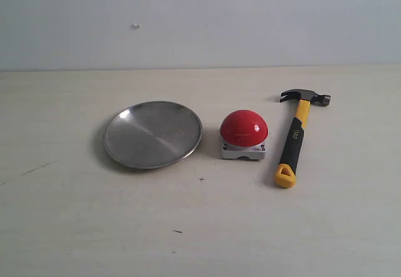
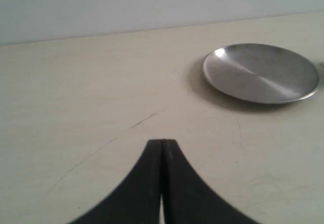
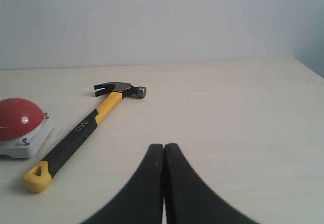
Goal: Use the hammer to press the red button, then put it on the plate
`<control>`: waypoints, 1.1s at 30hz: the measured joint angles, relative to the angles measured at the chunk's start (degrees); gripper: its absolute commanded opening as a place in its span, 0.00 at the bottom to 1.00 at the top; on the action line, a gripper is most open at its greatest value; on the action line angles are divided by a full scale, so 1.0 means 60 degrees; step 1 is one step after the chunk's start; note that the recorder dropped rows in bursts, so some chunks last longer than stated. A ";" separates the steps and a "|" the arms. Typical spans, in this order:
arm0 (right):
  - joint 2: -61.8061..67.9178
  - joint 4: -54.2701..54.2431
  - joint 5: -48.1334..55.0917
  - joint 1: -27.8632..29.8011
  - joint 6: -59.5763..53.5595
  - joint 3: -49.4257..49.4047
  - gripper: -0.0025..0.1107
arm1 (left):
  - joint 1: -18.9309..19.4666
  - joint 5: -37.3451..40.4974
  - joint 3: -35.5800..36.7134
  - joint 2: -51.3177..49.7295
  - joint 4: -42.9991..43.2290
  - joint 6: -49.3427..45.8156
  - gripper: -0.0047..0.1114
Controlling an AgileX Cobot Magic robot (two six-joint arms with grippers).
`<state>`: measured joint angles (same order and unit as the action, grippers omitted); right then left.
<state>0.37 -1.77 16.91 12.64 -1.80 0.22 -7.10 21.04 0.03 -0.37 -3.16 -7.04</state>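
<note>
nothing begun: hammer lies untouched

the hammer (image 1: 294,140) lies flat on the table (image 1: 75,227), just beside the red button (image 1: 244,128) on the right-arm side, head toward the back wall. the plate (image 1: 153,134) sits bare on the button's other side. the left gripper (image 2: 162,143) and the right gripper (image 3: 164,146) each have fingers pressed together on nothing, apart from all three things. by my reading, grasping, pressing and placing all remain

plate (image 1: 153,134) left | red button (image 1: 244,128) middle, just beside plate | hammer (image 1: 296,135) right, on table (image 1: 200,227)
</note>
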 measured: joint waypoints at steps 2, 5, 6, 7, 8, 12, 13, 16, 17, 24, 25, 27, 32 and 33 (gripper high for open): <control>0.0000 0.0000 -0.0088 0.0000 0.0000 0.0000 0.02 | 0.0000 0.0000 0.0000 0.0000 0.0000 0.0000 0.04; 0.0000 0.0000 -0.0798 0.0000 0.0000 0.0000 0.02 | 0.0000 0.0000 0.0000 0.0000 0.0000 0.0000 0.04; 0.0000 0.0000 -0.1132 0.0000 0.0000 0.0000 0.02 | 0.0000 0.0000 0.0000 0.0000 0.0000 0.0000 0.04; 0.0000 0.0000 -0.1418 0.0000 0.0000 0.0000 0.02 | 0.0000 0.0000 0.0000 0.0000 0.0000 0.0000 0.04; 0.0000 0.0000 -0.1779 0.0000 0.0000 0.0000 0.02 | 0.0000 0.0000 0.0000 0.0000 0.0000 0.0000 0.04; 0.0000 -0.0421 -0.3832 0.0000 0.0300 0.0000 0.02 | 0.0000 0.0000 0.0000 0.0000 0.0000 0.0000 0.04; 0.0000 -0.0689 -0.4275 0.0000 0.0546 0.0000 0.02 | 0.0000 0.0000 0.0000 0.0000 0.0000 0.0000 0.04; -0.0017 -0.1589 -0.5476 0.0000 0.1791 0.0000 0.02 | 0.0000 0.0000 0.0000 0.0000 0.0000 0.0000 0.04; -0.0017 -0.1824 -0.5986 0.0000 0.2532 0.0000 0.02 | 0.0000 0.0000 0.0000 0.0000 0.0000 0.0000 0.04; 0.0513 -0.1251 -0.9445 0.0000 0.5160 0.2181 0.02 | 0.0000 0.0000 0.0000 0.0000 0.0000 0.0000 0.04; 0.1507 -0.1984 -0.8815 0.0000 0.3908 0.3300 0.02 | 0.0000 0.0000 0.0000 0.0000 0.0000 0.0000 0.04; 0.3430 -0.3270 -0.7996 0.0000 0.2558 0.4632 0.02 | 0.0000 0.0000 0.0000 0.0000 0.0000 0.0000 0.04; 0.9713 -0.3674 -0.1550 0.0022 0.0733 0.8780 0.02 | 0.0000 0.0000 0.0000 0.0000 0.0000 0.0000 0.04; 1.1075 -0.3586 0.0126 0.0022 0.0300 0.9735 0.02 | 0.0000 0.0000 0.0000 0.0000 0.0000 0.0000 0.04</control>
<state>66.82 -23.28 17.67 12.77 0.00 58.63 -7.10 21.04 0.03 -0.37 -3.16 -7.04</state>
